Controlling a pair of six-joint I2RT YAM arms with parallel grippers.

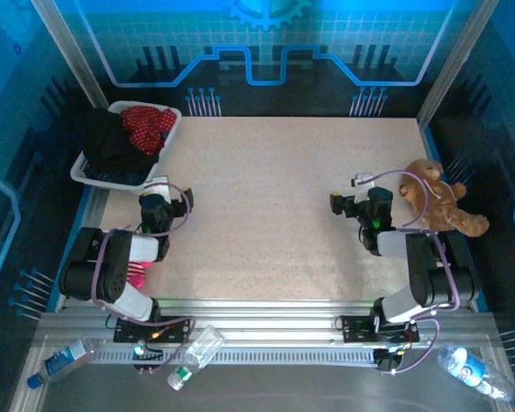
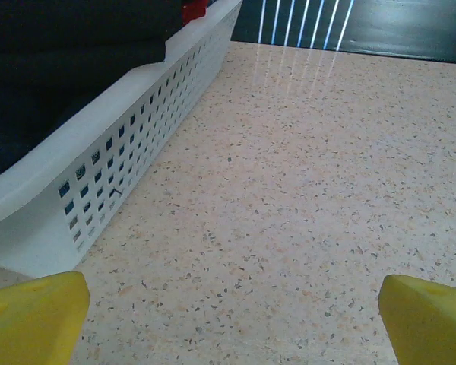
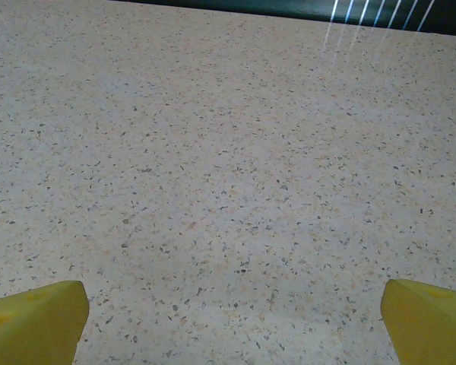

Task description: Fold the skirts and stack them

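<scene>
While both arms are drawn back toward the near edge of the table (image 1: 266, 223), the skirts (image 1: 124, 142) are seen heaped in a white perforated basket (image 1: 169, 137) at the far left corner. A red skirt (image 1: 148, 125) with small white dots is bunched at the far right end of the heap, and a black skirt (image 1: 107, 142) is piled over the middle and left of the basket, spilling past its far left rim. Darker cloth is glimpsed beneath at the near end, but its kind cannot be told.

The left gripper (image 1: 157, 190) is held just off the near right corner of the basket, apart from it, with its jaws spread wide and nothing between them; in the left wrist view its yellow fingertips (image 2: 34, 315) are seen at the two lower corners, with bare speckled tabletop between and the basket wall to the left. The right gripper (image 1: 350, 196) is set over the right half of the table, likewise spread wide and holding nothing, its yellow fingertips (image 3: 34, 319) framing bare tabletop.

A brown teddy bear (image 1: 438, 202) is lying at the right edge, just beside the right arm. A small pink-and-white plush toy (image 1: 136, 275) is partly hidden by the left arm. Plastic bottles (image 1: 196, 354) are lying on the metal rail nearest the bases.
</scene>
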